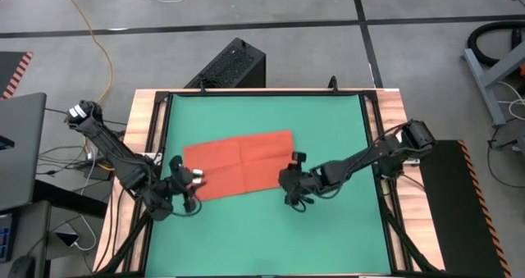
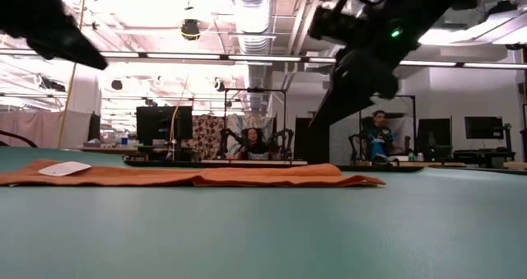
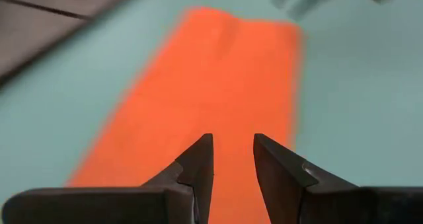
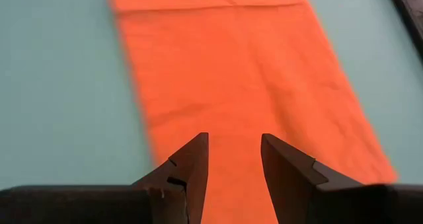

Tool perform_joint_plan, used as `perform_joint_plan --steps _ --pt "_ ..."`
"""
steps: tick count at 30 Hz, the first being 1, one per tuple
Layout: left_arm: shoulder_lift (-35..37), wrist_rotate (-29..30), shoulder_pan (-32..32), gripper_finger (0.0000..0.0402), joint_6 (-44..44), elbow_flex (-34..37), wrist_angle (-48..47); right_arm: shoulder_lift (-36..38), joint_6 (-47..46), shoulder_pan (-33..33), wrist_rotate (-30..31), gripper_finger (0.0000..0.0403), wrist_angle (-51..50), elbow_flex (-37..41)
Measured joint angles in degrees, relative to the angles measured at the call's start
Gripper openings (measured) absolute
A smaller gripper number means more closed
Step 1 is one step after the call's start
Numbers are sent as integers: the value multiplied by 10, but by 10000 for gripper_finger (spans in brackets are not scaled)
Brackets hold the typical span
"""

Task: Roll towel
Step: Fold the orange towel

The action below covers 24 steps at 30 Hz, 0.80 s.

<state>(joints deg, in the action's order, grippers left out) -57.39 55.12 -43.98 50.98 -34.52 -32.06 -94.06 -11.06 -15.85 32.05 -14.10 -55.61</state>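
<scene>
An orange-red towel lies flat on the green surface; left hand and right hand, both slightly open, flank its ends.

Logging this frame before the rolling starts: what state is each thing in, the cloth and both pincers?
towel: spread flat on the green mat, unrolled, white tag showing near one end.
left pincer: open, empty, over the towel's left end.
right pincer: open, empty, over the towel's right end.
</scene>
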Motion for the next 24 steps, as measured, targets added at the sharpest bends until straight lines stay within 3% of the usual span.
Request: perform_joint_plan --steps 3,7,15,24 --pt "1 37 46 98 48 0 -30 0 35 41 -23 159 4 0" --pt "1 -17 135 98 51 0 -50 0 110 108 -80 159 4 0" --pt "1 -122 319 97 -132 0 -43 0 214 267 -228 159 16 0" --pt "1 -251 479 97 -305 2 32 0 263 388 -304 159 27 0"
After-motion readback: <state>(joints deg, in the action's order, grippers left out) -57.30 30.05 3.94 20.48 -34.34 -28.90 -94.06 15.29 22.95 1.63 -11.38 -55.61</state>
